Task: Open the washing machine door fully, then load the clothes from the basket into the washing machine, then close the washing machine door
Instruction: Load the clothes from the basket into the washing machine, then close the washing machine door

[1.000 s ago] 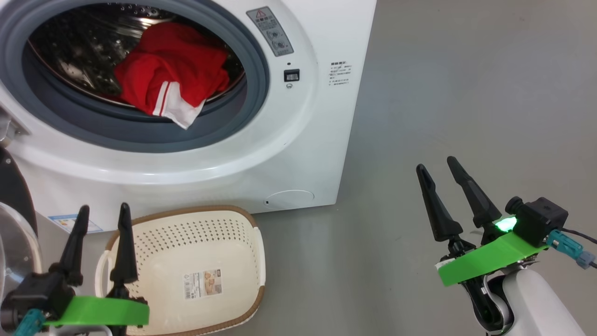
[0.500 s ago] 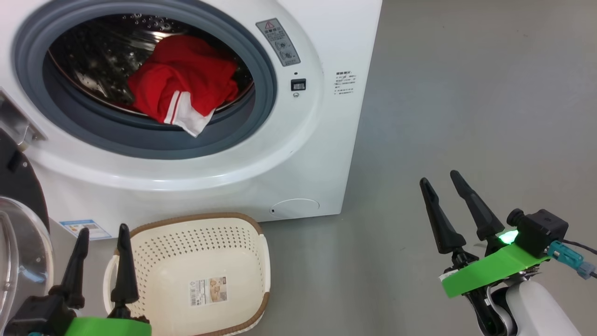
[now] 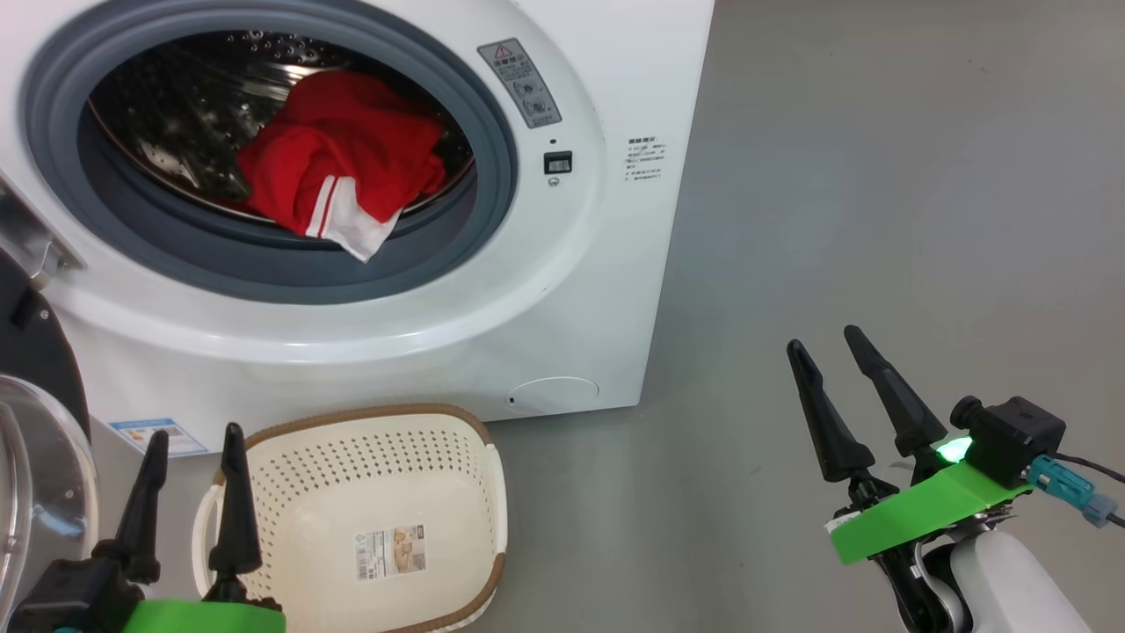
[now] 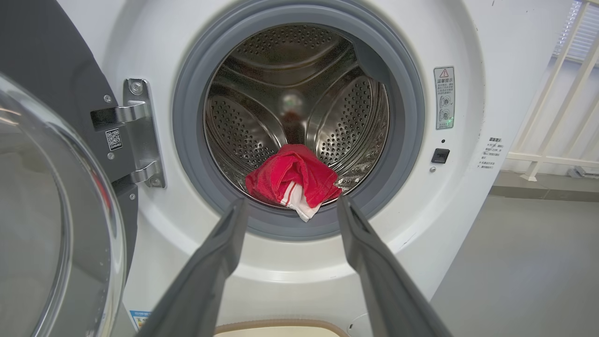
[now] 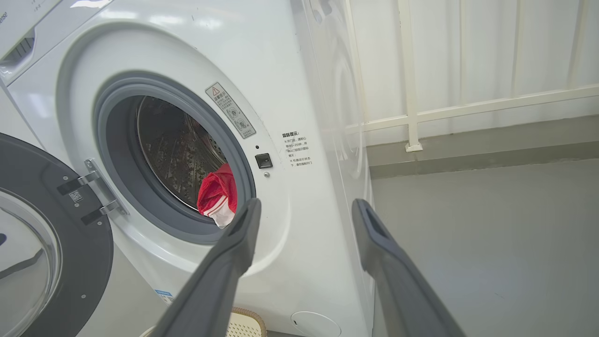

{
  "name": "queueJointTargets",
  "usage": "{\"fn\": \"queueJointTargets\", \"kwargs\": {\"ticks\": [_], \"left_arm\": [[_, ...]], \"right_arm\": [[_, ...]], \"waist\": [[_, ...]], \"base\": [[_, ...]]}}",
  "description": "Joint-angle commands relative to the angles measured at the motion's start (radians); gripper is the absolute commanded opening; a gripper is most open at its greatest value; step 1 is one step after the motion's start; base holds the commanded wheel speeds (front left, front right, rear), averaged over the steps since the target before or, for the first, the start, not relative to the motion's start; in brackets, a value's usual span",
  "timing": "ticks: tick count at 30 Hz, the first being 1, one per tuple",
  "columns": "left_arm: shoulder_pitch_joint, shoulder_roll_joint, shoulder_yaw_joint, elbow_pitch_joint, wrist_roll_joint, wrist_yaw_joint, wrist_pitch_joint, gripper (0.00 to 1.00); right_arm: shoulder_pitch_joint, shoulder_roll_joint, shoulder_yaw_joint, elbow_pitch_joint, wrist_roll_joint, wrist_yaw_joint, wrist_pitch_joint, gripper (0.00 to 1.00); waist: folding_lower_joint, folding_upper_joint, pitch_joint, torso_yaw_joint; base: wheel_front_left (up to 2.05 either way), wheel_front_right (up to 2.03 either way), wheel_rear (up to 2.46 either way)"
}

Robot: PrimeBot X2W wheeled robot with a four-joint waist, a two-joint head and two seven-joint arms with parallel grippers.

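Red fabric clothes [image 3: 338, 171] in white boxy washing machine [image 3: 562, 290], upper left. Left tool [image 3: 195, 432], right tool [image 3: 824, 338]: fingers apart, empty.

I count one washing machine [image 3: 562, 290], upper left of the frame, with one door [image 3: 39, 352] at the left edge and one round service flap [image 3: 554, 393]. One basket [image 3: 369, 466], lower left, bears one label sticker [image 3: 390, 551]. One red heap of clothes [image 3: 343, 167]; the garments within I cannot count. Two grippers: my left gripper [image 3: 195, 432] and my right gripper [image 3: 824, 338], two fingers each.
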Motion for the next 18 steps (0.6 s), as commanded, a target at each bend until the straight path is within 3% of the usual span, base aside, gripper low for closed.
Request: {"fn": "queueJointTargets", "kwargs": {"ticks": [1,18], "left_arm": [[-0.012,0.019,0.038,-0.019,0.0,-0.007,-0.005,1.0],[-0.011,0.016,0.043,-0.011,0.001,-0.017,-0.005,1.0]], "right_arm": [[0.007,-0.008,0.021,-0.021,0.012,0.002,-0.005,1.0],[0.012,-0.014,0.028,-0.017,0.015,0.002,-0.005,1.0]], "waist": [[0.0,0.0,-0.002,0.0],[0.0,0.0,-0.012,0.002]], "base": [[0.0,0.0,0.0],[0.0,0.0,0.0]]}}
